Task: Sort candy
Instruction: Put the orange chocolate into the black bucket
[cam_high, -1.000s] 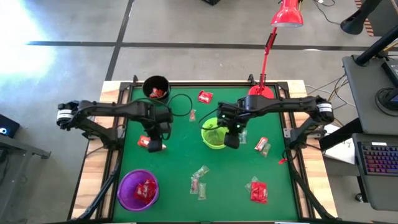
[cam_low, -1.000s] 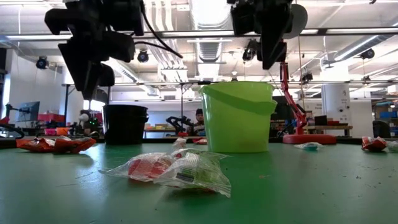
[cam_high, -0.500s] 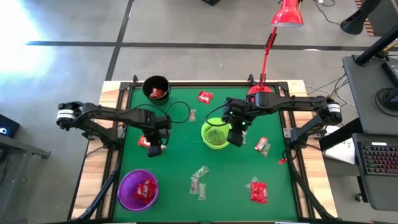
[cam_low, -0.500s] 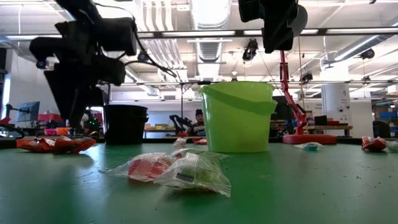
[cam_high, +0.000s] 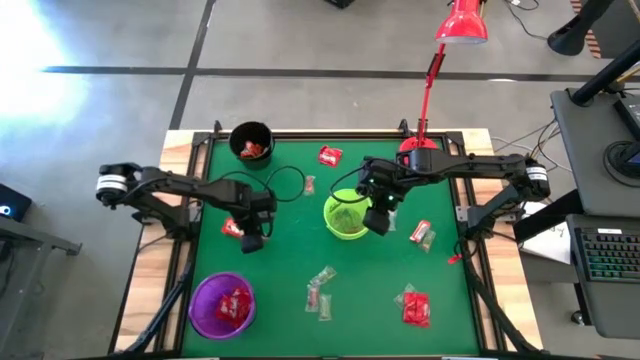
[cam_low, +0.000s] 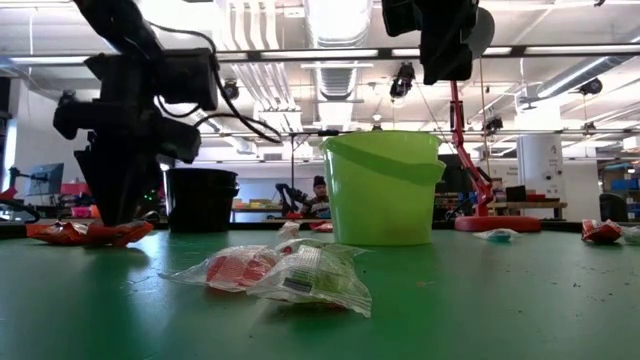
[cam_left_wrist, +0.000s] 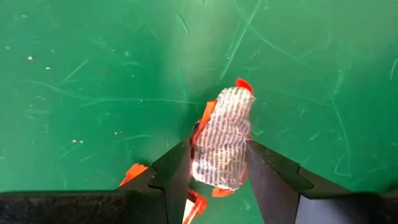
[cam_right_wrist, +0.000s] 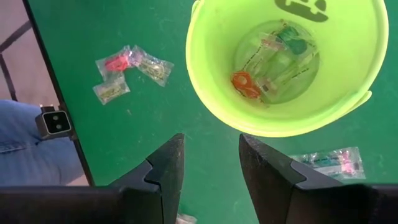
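Left claw (cam_left_wrist: 217, 177) low at counter (cam_high: 290, 270), fingers straddling a red wrapped candy (cam_left_wrist: 222, 140), contact unclear. Right claw (cam_right_wrist: 211, 168) parted, empty, beside green cup (cam_right_wrist: 286, 62).

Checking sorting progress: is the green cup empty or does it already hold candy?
Not empty. The right wrist view shows several clear-wrapped candies lying in the bottom of the upright green cup.

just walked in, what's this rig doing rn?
Sorting candy into cups. The left gripper is down at the table with its open fingers on either side of a red-wrapped candy, not closed on it yet. The right gripper hangs open and empty beside the green cup, which already holds clear-wrapped sweets. The purple cup and black cup hold red ones. More candy lies loose on the table.
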